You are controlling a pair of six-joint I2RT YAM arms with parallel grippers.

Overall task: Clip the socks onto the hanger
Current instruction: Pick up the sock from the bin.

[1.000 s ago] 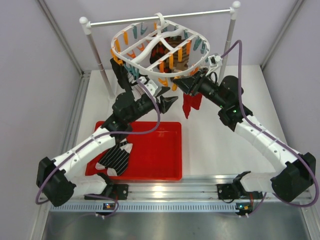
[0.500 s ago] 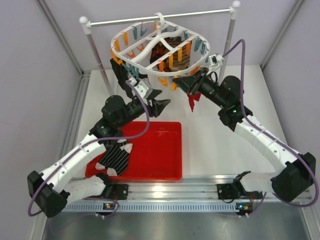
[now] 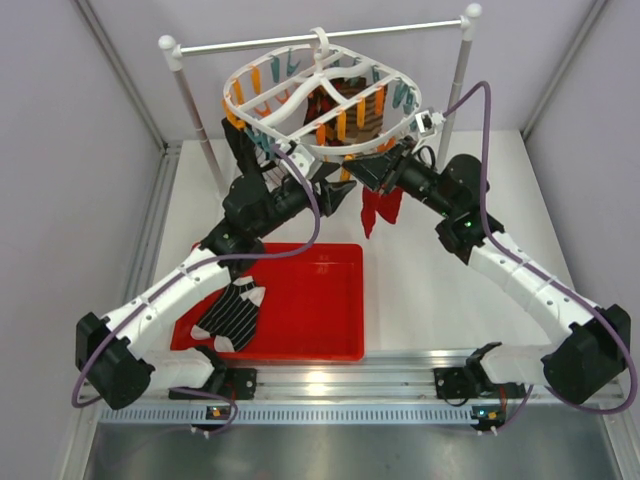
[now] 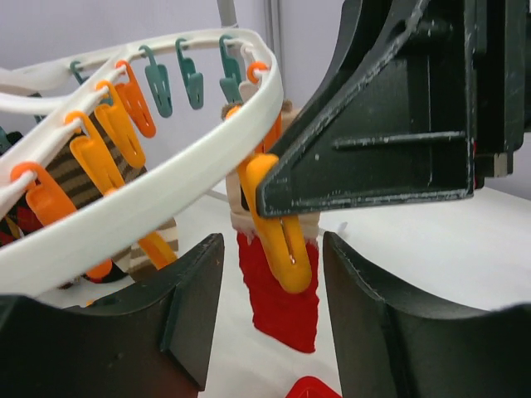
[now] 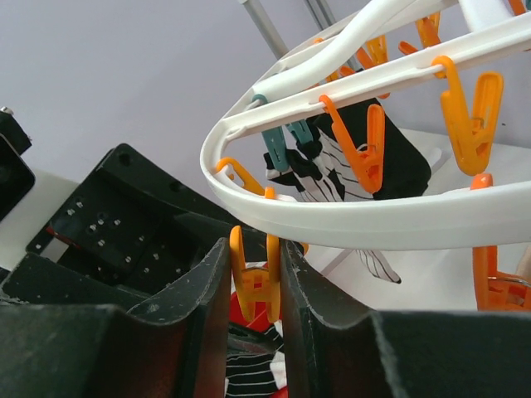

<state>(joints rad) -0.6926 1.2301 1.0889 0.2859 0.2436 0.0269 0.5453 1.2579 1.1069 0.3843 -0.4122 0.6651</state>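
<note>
- Left fingers (image 4: 191, 315) stand spread by the hanger (image 4: 166, 186) rim.
- right fingers (image 5: 191, 323) pinch an orange clip (image 5: 255, 282) under it.
- dark red sock (image 4: 282, 307) hangs beside that clip.

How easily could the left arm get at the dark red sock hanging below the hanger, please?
Probably yes: the open left gripper faces the dark red sock, whose lower part hangs clear. An orange clip and the right gripper crowd its top edge.
</note>
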